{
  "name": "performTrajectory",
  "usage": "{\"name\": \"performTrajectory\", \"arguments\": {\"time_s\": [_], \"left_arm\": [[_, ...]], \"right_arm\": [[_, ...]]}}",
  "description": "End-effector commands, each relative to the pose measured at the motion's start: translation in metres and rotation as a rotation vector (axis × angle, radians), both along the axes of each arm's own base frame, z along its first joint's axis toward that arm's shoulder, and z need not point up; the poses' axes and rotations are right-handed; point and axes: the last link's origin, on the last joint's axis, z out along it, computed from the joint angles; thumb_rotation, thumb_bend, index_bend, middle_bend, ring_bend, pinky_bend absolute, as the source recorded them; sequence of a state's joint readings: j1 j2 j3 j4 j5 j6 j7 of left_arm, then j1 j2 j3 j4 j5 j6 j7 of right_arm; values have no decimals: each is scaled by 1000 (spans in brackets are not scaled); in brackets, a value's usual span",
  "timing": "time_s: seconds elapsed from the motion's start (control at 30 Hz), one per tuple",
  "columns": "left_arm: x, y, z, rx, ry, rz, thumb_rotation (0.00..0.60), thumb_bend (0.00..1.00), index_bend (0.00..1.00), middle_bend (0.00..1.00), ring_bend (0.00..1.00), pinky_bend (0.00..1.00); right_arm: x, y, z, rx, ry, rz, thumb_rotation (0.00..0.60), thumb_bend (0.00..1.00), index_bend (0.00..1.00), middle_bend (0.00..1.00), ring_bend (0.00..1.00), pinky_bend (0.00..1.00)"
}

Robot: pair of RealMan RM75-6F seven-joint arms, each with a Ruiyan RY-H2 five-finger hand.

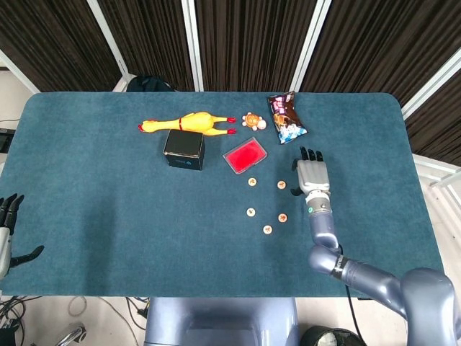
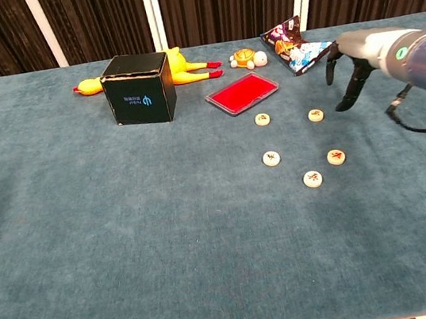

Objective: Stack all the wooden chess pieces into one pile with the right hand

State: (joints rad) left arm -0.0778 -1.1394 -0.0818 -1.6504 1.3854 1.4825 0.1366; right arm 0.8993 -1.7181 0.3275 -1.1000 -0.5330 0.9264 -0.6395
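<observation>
Five wooden chess pieces (image 2: 313, 179) noted flat and apart on the blue table (image 1: 108, 216), none stacked: two near the red tray (image 1: 245, 155), three nearer the table's front edge. No pile begun; task judged at its opening step.

Right hand (image 1: 311, 175) found hovering just beside the far-right piece (image 2: 315, 115), fingers spread and pointing down, holding nothing. In the chest view, fingertips (image 2: 341, 106) sit close to that piece but apart from it. Position judged as an approach to the nearest disc, taken first because it lies on the hand's own side.

Left hand (image 1: 7, 223) parked at the table's left edge, fingers apart, empty, well clear of the work, consistent with a right-hand-only task.

Black box (image 1: 184, 148), rubber chicken (image 1: 189, 122), turtle toy (image 1: 251, 120) and snack bag (image 1: 287, 117) ranged along the far side, away from the pieces. Thin flat discs on cloth judged awkward to pinch.
</observation>
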Motion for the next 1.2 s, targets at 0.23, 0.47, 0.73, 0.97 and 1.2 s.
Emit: {"name": "performTrajectory", "arguments": {"time_s": [0.23,0.47,0.73,0.97,1.2], "left_arm": [[0,0,0,0,-13,7,600,4,40,27,0,143],[0,0,0,3,-21,13,600,4,40,27,0,143],[-1,0,-1,2,-29,23,600,4,40,27,0,143],[-1,0,0,4,-33,28,600,4,40,25,0,143],[0,0,-1,1,-34,32,600,4,40,24,0,143]], "right_arm": [[7,-3,-20,-9,5,-8,600,286,444,5,4,0],[8,-4,-29,-14,-7,-16,600,329,456,5,7,0],[14,-1,-32,0,6,-6,600,339,459,5,7,0],[15,1,-35,7,10,-12,600,346,459,5,7,0],[15,4,-36,18,19,-19,600,345,459,5,7,0]]}}
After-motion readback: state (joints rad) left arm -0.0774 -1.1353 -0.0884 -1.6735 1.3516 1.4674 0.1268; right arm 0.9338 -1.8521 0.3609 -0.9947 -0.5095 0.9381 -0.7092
